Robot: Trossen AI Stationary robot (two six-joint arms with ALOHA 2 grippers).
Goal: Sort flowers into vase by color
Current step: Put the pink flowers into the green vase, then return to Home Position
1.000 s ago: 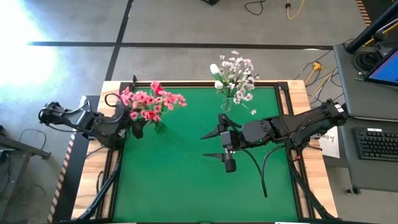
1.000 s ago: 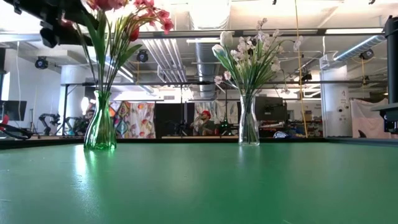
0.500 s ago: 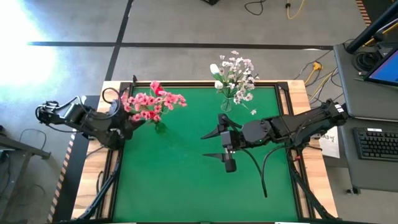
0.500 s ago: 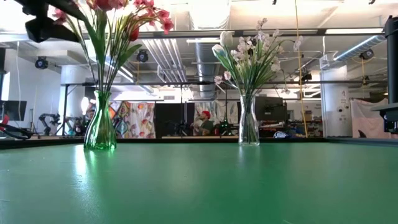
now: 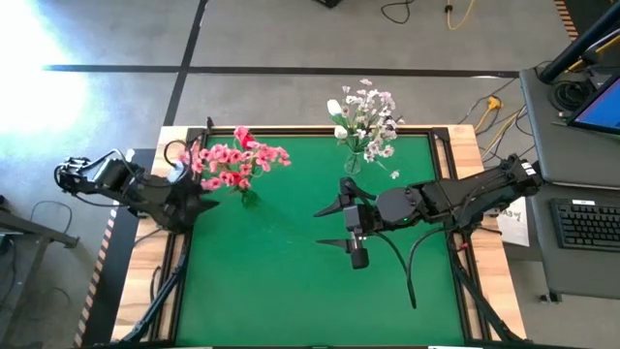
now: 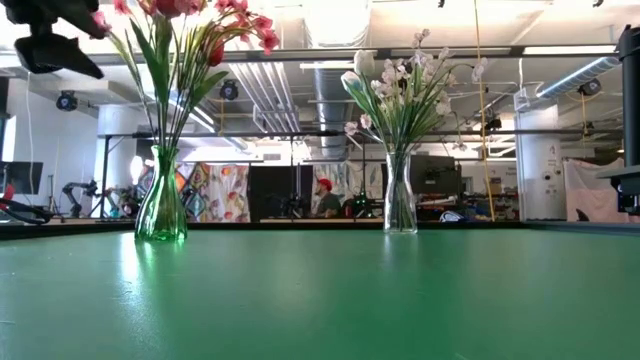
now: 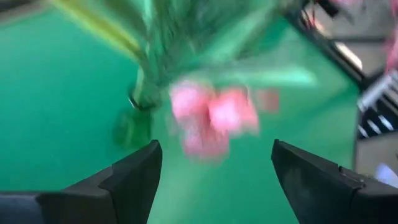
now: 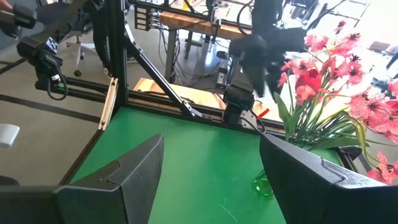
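Two tools, both w/ fingers apart, nothing held. Left tool [image 5: 199,205] sits just beside the pink flowers [image 5: 235,159] in the green vase [image 6: 161,206]. Right tool [image 5: 334,226] hovers mid surface [image 5: 281,291]. White flowers [image 5: 364,118] stand in the clear vase [image 6: 400,205], far edge.

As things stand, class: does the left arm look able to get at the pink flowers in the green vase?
Probably yes. The left gripper hangs open right beside the pink flowers in the green vase, with nothing between them. The right gripper waits over mid-table, out of the way.
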